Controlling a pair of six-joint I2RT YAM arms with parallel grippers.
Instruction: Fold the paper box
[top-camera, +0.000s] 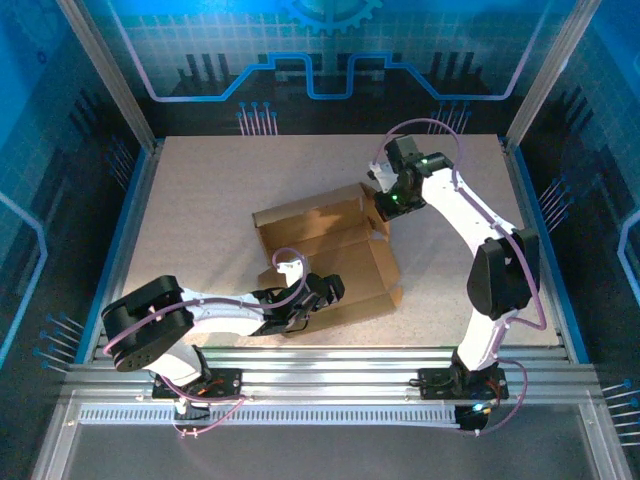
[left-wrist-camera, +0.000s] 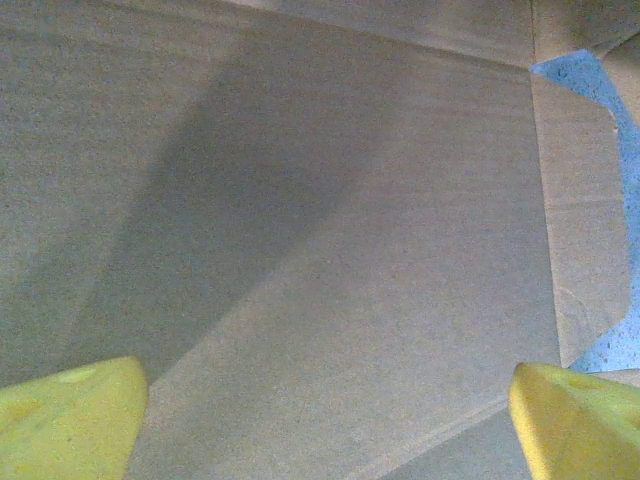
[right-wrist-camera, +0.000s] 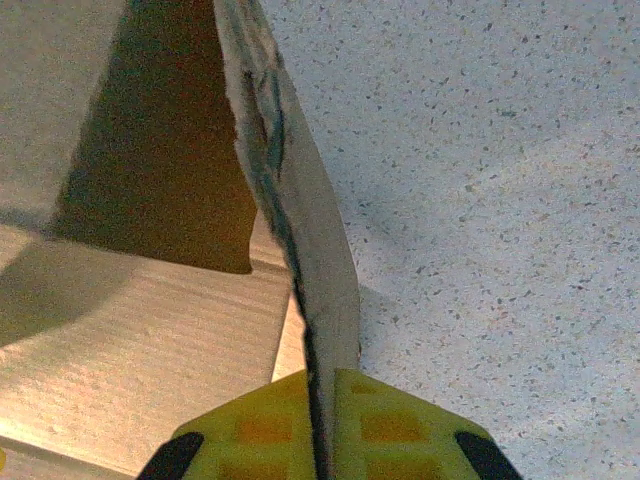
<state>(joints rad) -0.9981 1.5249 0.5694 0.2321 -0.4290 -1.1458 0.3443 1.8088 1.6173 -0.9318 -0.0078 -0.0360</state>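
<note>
The right gripper is closed on the paper box. In the right wrist view its two yellow fingertips press together on a thin upright cardboard wall, and the edge of this wall runs up from between them. The wall stands at the far right corner of the box. The speckled table is on its right side and the brown inner panels are on its left. The left gripper is wide open. In the left wrist view its yellow fingertips sit at the two lower corners, well apart. A flat cardboard panel with a crease lies between and beyond them; I cannot tell if they touch it. From the top camera the box lies near the middle of the table, a little toward the right, and it is partly folded. One long wall stands along the far side and the near panels lie lower, with the left gripper at their near left edge.
</note>
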